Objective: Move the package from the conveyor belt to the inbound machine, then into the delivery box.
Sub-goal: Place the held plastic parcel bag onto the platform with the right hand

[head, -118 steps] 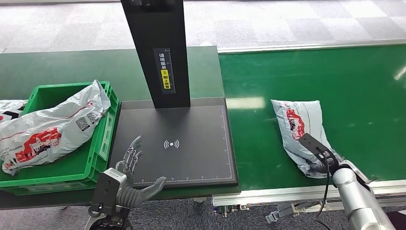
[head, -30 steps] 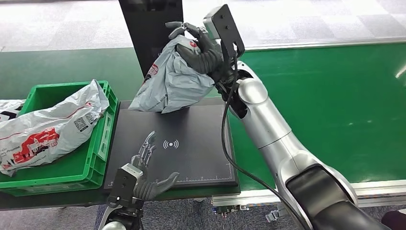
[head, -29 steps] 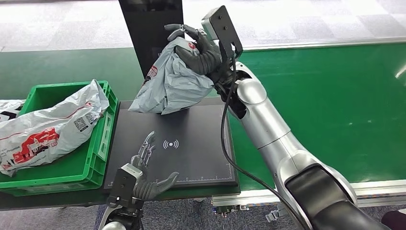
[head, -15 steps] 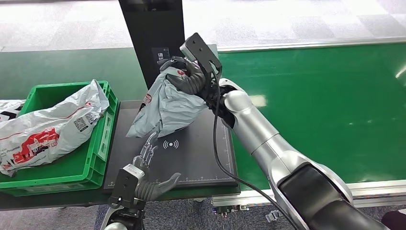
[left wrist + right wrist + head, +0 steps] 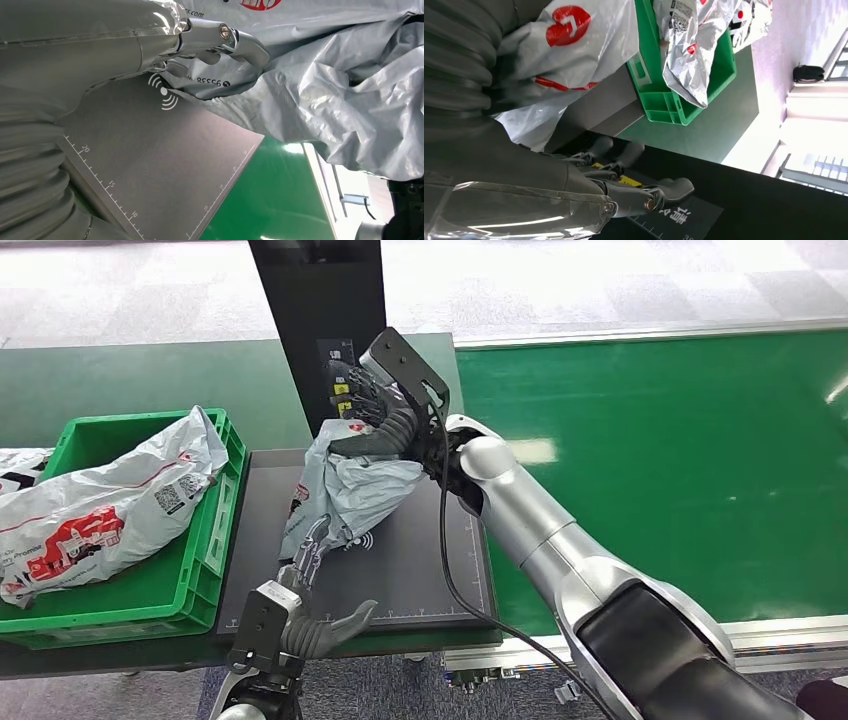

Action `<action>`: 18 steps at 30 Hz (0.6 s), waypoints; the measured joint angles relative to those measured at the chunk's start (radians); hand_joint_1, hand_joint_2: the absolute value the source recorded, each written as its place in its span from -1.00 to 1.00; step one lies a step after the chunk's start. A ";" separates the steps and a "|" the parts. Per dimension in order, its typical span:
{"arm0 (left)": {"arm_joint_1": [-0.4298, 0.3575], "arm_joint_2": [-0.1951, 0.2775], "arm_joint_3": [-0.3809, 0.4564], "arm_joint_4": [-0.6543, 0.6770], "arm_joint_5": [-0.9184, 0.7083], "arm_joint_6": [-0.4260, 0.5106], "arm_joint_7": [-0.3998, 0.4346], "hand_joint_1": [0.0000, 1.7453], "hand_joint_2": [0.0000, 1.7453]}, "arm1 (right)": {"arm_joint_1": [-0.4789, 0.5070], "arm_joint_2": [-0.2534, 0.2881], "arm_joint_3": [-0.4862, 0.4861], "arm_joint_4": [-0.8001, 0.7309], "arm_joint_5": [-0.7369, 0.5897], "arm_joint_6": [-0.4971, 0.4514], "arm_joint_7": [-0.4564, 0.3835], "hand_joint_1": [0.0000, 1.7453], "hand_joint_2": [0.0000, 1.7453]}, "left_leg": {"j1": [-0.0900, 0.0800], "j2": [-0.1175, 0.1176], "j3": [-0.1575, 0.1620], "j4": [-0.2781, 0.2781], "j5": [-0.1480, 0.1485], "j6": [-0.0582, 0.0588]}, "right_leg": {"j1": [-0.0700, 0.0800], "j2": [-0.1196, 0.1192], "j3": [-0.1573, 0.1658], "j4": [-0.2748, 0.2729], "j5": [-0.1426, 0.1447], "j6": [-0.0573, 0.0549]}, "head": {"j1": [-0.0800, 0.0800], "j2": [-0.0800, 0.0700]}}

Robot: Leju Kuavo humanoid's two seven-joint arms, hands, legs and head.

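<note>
Your robot's right hand [image 5: 375, 420] grips the top of a grey plastic mailer package [image 5: 345, 490] with red printing, holding it over the inbound machine's black scanning plate [image 5: 420, 560], just in front of the machine's black upright column [image 5: 320, 330]. The package hangs crumpled from the hand, and its lower end reaches the plate by the white wireless symbol [image 5: 165, 92]; whether it rests on the plate you cannot tell from these views. Your left hand [image 5: 305, 610] sits at the near edge of the plate, palm facing right, fingers spread and holding nothing, with the fingertips [image 5: 312, 540] just beside or touching the package's lower end. In the left wrist view the fingers lie against the package. To the left of the plate stands the green delivery box [image 5: 215, 530], a plastic crate that contains 1 large grey-white mailer bag [image 5: 110, 500] with red printing and barcode labels, leaning over the crate's rim. A second bag [image 5: 15, 465] shows at the far left edge, beside the first. The right wrist view also shows bags lying in the crate. To the right of the plate runs the green conveyor belt [image 5: 680, 460].
</note>
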 joint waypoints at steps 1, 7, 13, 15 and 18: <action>0.000 0.000 0.000 0.000 0.000 0.000 0.000 -1.00 1.00 | 0.000 -0.004 0.001 -0.007 -0.004 0.003 -0.004 -1.00 1.00 | 0.000 0.000 0.000 0.000 0.000 0.000 | 0.000 0.000 0.000 0.000 0.000 0.000 | 0.000 0.000; 0.009 0.002 0.000 0.000 0.000 0.005 0.000 -1.00 1.00 | 0.022 -0.069 -0.005 -0.102 -0.079 0.045 -0.041 -1.00 1.00 | 0.000 0.000 0.000 0.000 0.000 0.000 | 0.000 0.000 0.000 0.000 0.000 0.000 | 0.000 0.000; 0.024 0.008 0.002 -0.001 0.000 0.016 0.000 -1.00 1.00 | 0.132 -0.165 -0.031 -0.283 -0.114 0.051 -0.099 -1.00 1.00 | 0.000 0.000 0.000 0.000 0.000 0.000 | 0.000 0.000 0.000 -0.001 0.000 0.000 | 0.000 0.000; 0.030 0.011 0.003 -0.002 -0.001 0.023 0.000 -1.00 1.00 | 0.198 -0.196 -0.046 -0.363 -0.113 0.039 -0.127 -1.00 1.00 | 0.000 -0.001 0.000 0.000 0.000 0.001 | 0.000 -0.001 0.001 -0.001 0.000 0.000 | 0.000 0.000; 0.040 0.019 0.003 -0.003 0.001 0.038 -0.004 -1.00 1.00 | 0.311 -0.237 -0.077 -0.486 -0.096 0.026 -0.158 -1.00 1.00 | 0.000 -0.001 0.000 0.000 -0.001 0.000 | 0.000 0.000 0.000 -0.001 0.000 0.000 | 0.000 0.000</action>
